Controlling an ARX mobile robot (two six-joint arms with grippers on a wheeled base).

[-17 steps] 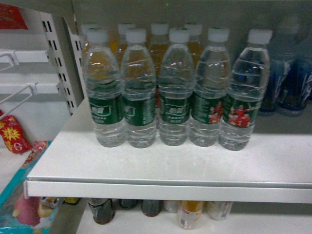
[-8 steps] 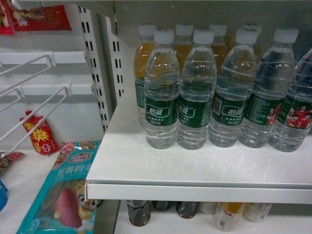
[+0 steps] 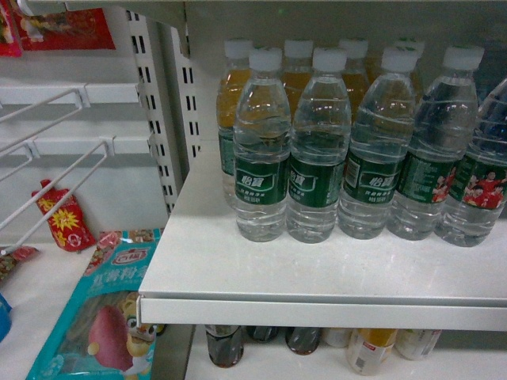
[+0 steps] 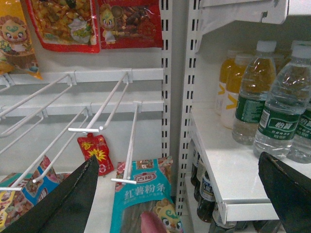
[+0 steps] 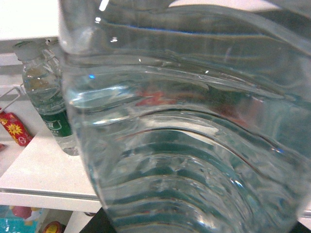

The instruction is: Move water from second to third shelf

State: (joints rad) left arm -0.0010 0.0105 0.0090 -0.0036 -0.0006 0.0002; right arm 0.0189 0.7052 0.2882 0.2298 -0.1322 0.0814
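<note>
The water (image 3: 261,146) stood upright in a front row of five clear bottles with white caps and green labels on the white shelf (image 3: 317,273); the one at the far right was cut by the frame edge. Behind this row, toward 12 o'clock, stood orange drink bottles (image 3: 236,87) with white caps. In the right wrist view one water bottle (image 5: 194,126) filled nearly all the picture, very close to the camera, and the dark fingertips of the right tool could be seen at the bottom edge, apart, on either side of the bottle. The left tool (image 4: 184,194) was at 9 o'clock from the shelf, its two dark fingers (image 4: 68,199) wide apart and holding nothing. Beyond them were white wire hooks (image 4: 97,107), a small red packet (image 4: 95,153) and a teal snack bag (image 4: 146,199). Below the shelf, dark bottles (image 3: 226,344) stood on a lower level.
</note>
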